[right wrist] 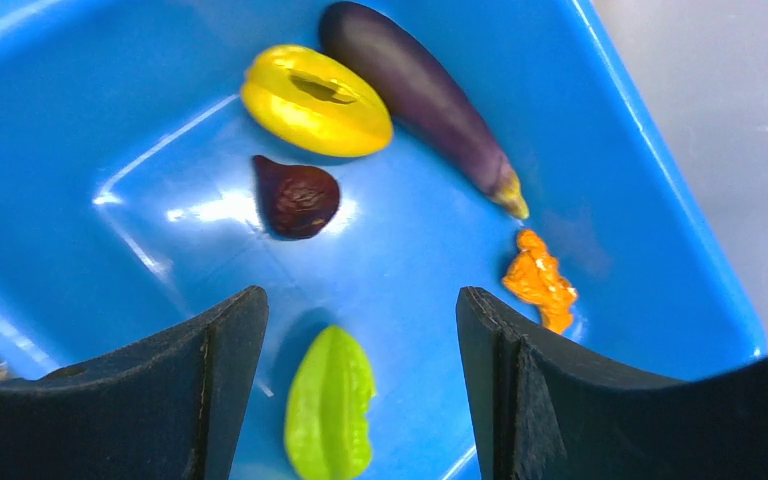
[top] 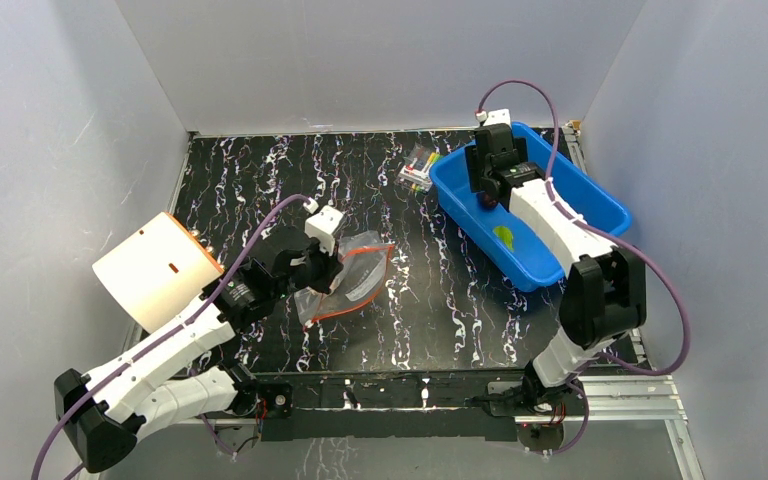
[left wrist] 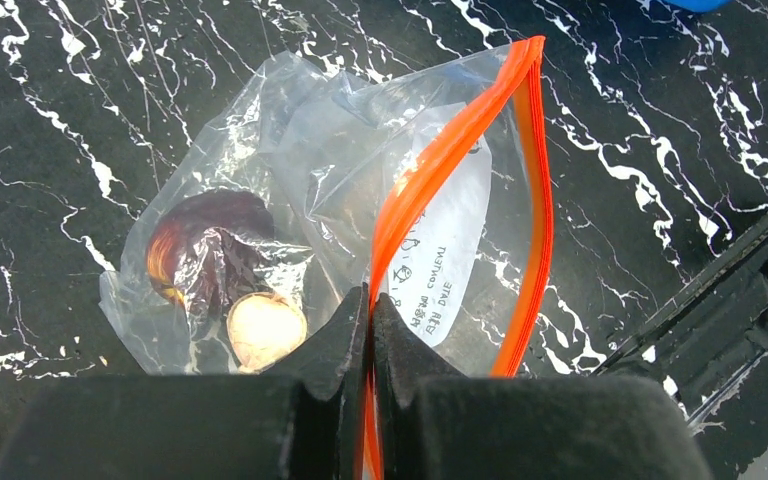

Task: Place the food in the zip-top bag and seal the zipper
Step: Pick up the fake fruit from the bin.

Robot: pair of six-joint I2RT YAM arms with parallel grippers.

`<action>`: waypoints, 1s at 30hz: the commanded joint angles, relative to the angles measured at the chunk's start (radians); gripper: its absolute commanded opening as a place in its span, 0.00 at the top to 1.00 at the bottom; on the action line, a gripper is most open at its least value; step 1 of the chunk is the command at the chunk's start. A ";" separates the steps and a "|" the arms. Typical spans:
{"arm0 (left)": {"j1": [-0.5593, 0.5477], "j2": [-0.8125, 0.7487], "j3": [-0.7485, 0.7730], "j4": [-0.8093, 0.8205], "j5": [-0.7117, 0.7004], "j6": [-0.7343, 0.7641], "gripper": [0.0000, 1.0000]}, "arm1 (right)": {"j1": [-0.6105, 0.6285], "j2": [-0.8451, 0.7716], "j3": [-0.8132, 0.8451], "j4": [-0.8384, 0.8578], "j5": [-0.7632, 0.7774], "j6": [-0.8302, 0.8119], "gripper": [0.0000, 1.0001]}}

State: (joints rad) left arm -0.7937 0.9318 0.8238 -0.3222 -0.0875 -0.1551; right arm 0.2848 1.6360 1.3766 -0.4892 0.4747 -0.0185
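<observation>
The clear zip-top bag (top: 352,272) lies on the black marbled table, its mouth open. My left gripper (top: 324,266) is shut on one side of the red-orange zipper (left wrist: 440,165), as the left wrist view (left wrist: 370,303) shows. Inside the bag (left wrist: 300,140) lie a dark purple-brown piece (left wrist: 205,245) and a beige piece (left wrist: 265,328). My right gripper (top: 487,192) hangs open and empty (right wrist: 360,300) over the blue bin (top: 600,200). In the bin (right wrist: 160,120) lie a yellow piece (right wrist: 315,100), an eggplant (right wrist: 420,95), a dark purple ball (right wrist: 295,197), an orange piece (right wrist: 540,280) and a green piece (right wrist: 330,405), which lies well below my fingers.
A small clear packet of colourful sticks (top: 418,168) lies left of the bin's far end. A white cylinder with an orange rim (top: 155,268) stands at the table's left edge, beside my left arm. Grey walls close in the table on three sides.
</observation>
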 commanded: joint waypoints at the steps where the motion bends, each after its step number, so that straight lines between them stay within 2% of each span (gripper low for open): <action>1: 0.004 -0.004 -0.006 0.004 0.038 0.014 1.00 | -0.029 0.058 0.080 0.073 0.020 -0.103 0.34; 5: 0.004 -0.015 -0.010 0.008 0.018 0.020 1.00 | -0.039 0.153 0.108 0.094 -0.055 -0.204 0.33; 8: 0.004 -0.017 -0.011 0.002 0.004 0.022 1.00 | -0.040 0.233 0.165 0.007 -0.149 -0.270 0.32; 11: 0.004 -0.024 -0.014 0.002 -0.004 0.025 1.00 | -0.041 0.281 0.187 0.027 -0.144 -0.308 0.31; 15: 0.005 -0.031 -0.021 0.008 -0.020 0.028 1.00 | -0.046 0.322 0.171 0.141 -0.136 -0.391 0.27; 19: 0.004 -0.025 -0.020 0.007 -0.017 0.030 1.00 | -0.055 0.383 0.232 0.139 -0.111 -0.428 0.23; 24: 0.004 -0.025 -0.022 0.004 -0.041 0.032 1.00 | -0.073 0.436 0.283 0.141 -0.115 -0.443 0.13; 30: 0.004 -0.025 -0.025 0.007 -0.049 0.033 1.00 | -0.100 0.497 0.331 0.149 -0.152 -0.469 0.12</action>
State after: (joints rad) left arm -0.7937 0.9241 0.8028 -0.3214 -0.1173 -0.1310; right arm 0.2070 2.1025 1.6375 -0.4061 0.3408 -0.4503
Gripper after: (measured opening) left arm 0.010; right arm 0.882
